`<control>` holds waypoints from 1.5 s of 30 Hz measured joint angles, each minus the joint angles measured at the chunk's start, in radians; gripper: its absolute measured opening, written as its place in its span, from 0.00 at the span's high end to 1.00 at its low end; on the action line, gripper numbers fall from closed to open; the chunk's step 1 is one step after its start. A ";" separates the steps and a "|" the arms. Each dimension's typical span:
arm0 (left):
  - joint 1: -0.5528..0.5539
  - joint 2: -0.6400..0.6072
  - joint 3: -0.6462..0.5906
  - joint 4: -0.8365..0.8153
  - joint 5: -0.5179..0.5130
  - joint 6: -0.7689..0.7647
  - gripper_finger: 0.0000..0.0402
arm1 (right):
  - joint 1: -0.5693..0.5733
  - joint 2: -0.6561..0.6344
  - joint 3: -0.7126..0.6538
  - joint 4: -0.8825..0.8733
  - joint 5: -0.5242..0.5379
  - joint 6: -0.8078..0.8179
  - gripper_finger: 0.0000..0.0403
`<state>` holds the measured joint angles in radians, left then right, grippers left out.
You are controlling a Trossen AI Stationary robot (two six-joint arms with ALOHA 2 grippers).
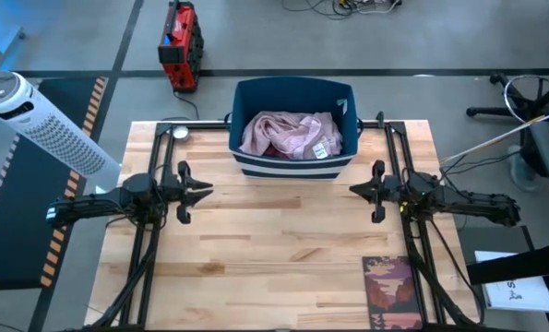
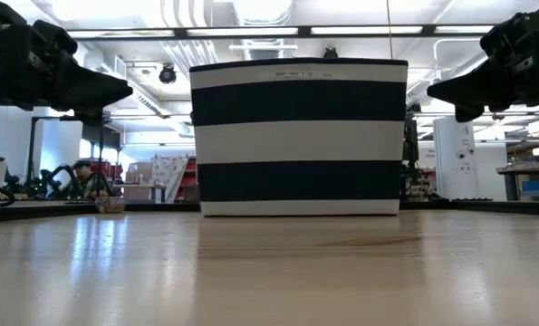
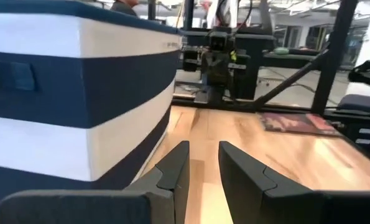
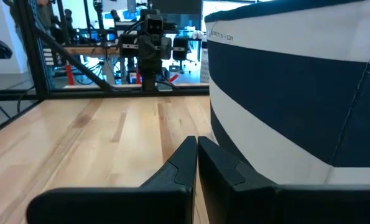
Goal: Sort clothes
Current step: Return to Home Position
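Soft mauve-pink fabric garment (image 1: 288, 131) with a small white tag (image 1: 321, 150) lay heaped on top inside the dark blue rectangular fabric bin with white stripes (image 1: 292, 167), a bit of maroon cloth showing under it; other clothes not visible from here

Bin sat at the far middle of the pale wooden table (image 1: 283, 231), long side running left to right

No garments lay loose on the tabletop, so sorting looked finished

Left gripper (image 1: 203, 192) hovered over the left part of the table, fingers a narrow gap apart in the left wrist view, holding nothing

Right gripper (image 1: 353, 190) mirrored it on the right, fingers closed tip to tip in the right wrist view, holding nothing

Both pointed inward at each other, level, with the bin beyond and between them, just past its near corners, so neither arm was clearly nearer

Judged step: parking the arms; the only call was to keep clear of the bin's front wall while pulling back

Dark red printed sheet (image 1: 394, 286) lay at the near right edge, well apart from both grippers
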<state>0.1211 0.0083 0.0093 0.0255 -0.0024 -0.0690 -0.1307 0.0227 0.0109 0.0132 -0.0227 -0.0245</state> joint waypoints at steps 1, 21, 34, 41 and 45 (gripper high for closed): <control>0.000 0.001 0.000 -0.003 -0.009 0.005 0.82 | 0.000 0.000 0.000 0.000 0.003 -0.004 1.00; 0.000 0.025 0.000 0.001 -0.053 0.026 0.82 | 0.000 0.055 0.000 -0.006 0.019 -0.019 1.00; 0.000 0.005 -0.001 0.001 -0.052 0.005 0.82 | 0.000 0.060 0.000 -0.003 0.019 -0.002 1.00; 0.000 0.011 0.008 0.000 -0.052 -0.014 0.82 | 0.000 0.059 0.000 -0.002 0.020 -0.001 1.00; 0.000 0.012 0.010 0.002 -0.052 -0.015 0.82 | 0.000 0.059 0.000 -0.002 0.020 -0.001 1.00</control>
<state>0.1215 0.0200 0.0193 0.0279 -0.0544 -0.0837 -0.1310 0.0814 0.0105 0.0116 -0.0029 -0.0257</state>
